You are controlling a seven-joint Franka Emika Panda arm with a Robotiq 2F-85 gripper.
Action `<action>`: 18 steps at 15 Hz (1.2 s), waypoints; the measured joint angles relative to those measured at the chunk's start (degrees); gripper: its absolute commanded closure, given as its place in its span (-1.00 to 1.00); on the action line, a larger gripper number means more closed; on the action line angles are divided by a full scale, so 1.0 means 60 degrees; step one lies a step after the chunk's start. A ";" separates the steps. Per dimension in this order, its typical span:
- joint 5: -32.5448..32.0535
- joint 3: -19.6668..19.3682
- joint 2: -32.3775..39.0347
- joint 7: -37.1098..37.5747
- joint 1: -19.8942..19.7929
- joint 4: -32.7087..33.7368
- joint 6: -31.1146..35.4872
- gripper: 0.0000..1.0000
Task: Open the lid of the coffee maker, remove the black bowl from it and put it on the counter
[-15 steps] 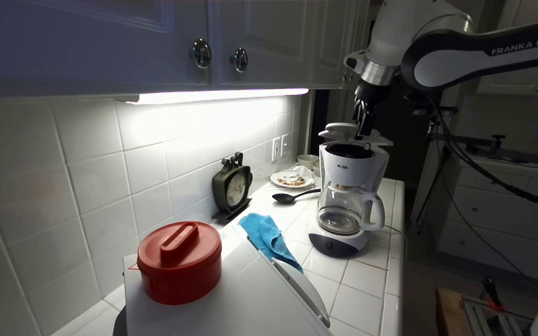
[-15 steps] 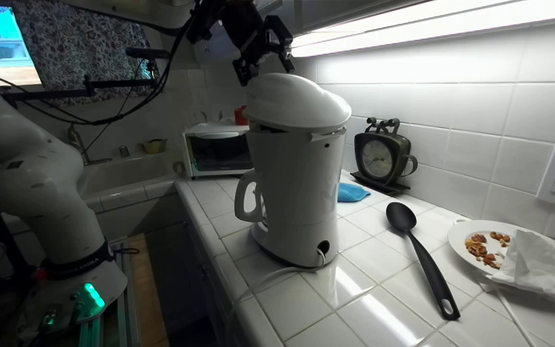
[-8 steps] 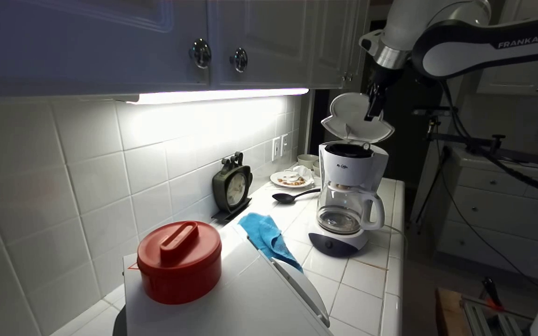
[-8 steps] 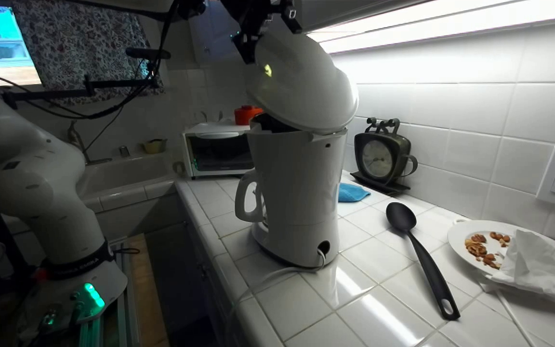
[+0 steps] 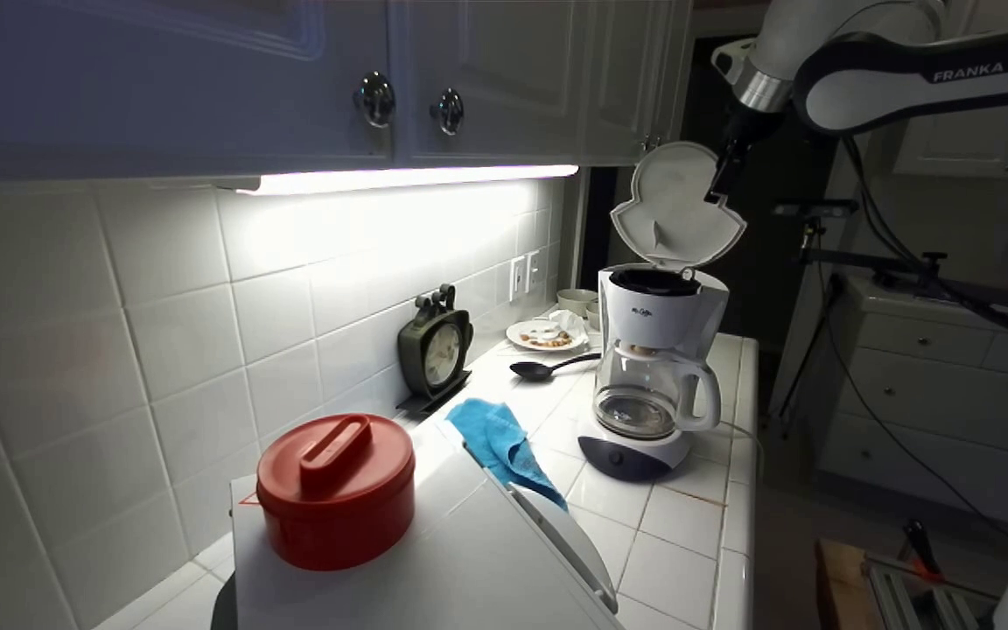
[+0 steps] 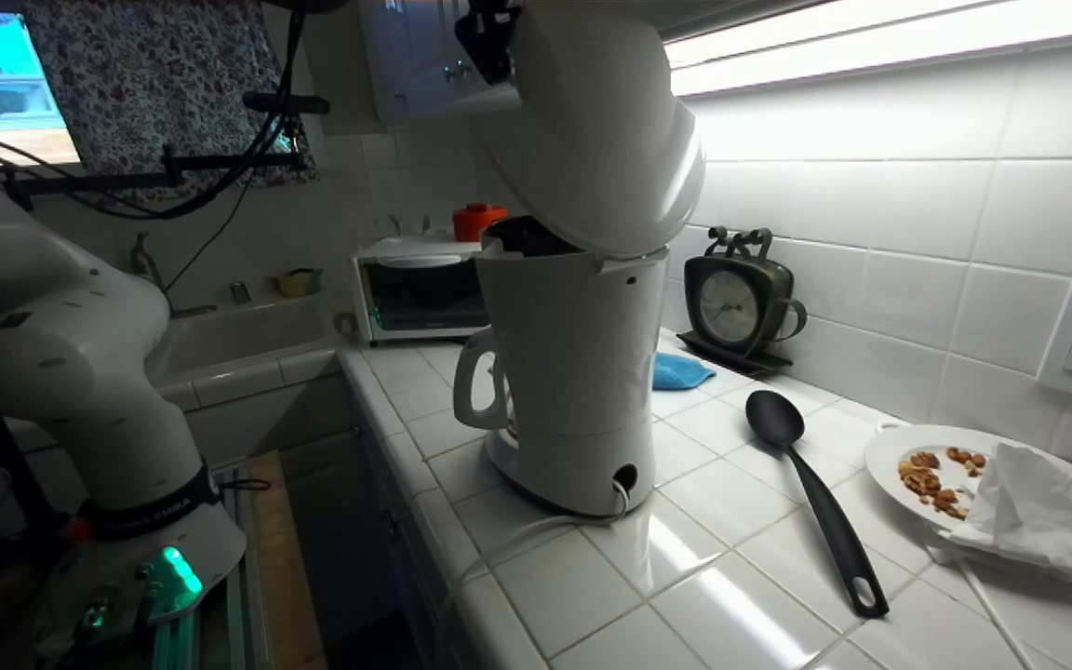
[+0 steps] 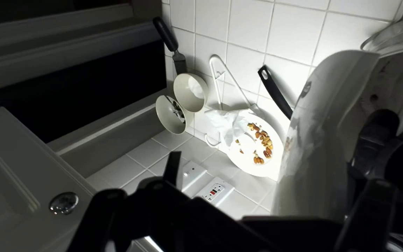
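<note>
The white coffee maker (image 5: 644,319) stands on the white tiled counter (image 5: 670,538); its back shows in an exterior view (image 6: 582,372). Its lid (image 5: 677,197) is raised nearly upright on its rear hinge, and its outer face shows in an exterior view (image 6: 606,140). The black bowl (image 5: 651,282) sits in the open top, with its dark edge visible in an exterior view (image 6: 531,234). My gripper (image 5: 717,188) is at the lid's upper edge; I cannot tell whether it touches. In the wrist view its fingers (image 7: 275,192) are spread, with the lid (image 7: 317,147) close at the right.
A blue cloth (image 5: 504,442), black spoon (image 6: 815,502), plate of nuts (image 6: 931,484) and dark clock (image 5: 436,350) lie around the coffee maker. A red container (image 5: 336,490) sits on a white toaster oven (image 5: 469,569). Cabinets (image 5: 504,79) hang above the counter.
The lid has swung from nearly shut to nearly upright, exposing the bowl. My gripper has risen and moved back with the lid's edge. The coffee maker's body has stayed in place.
</note>
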 measured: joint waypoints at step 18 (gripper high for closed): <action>0.0024 -0.0785 -0.0007 0.0248 -0.0945 0.0139 0.0647 -1.00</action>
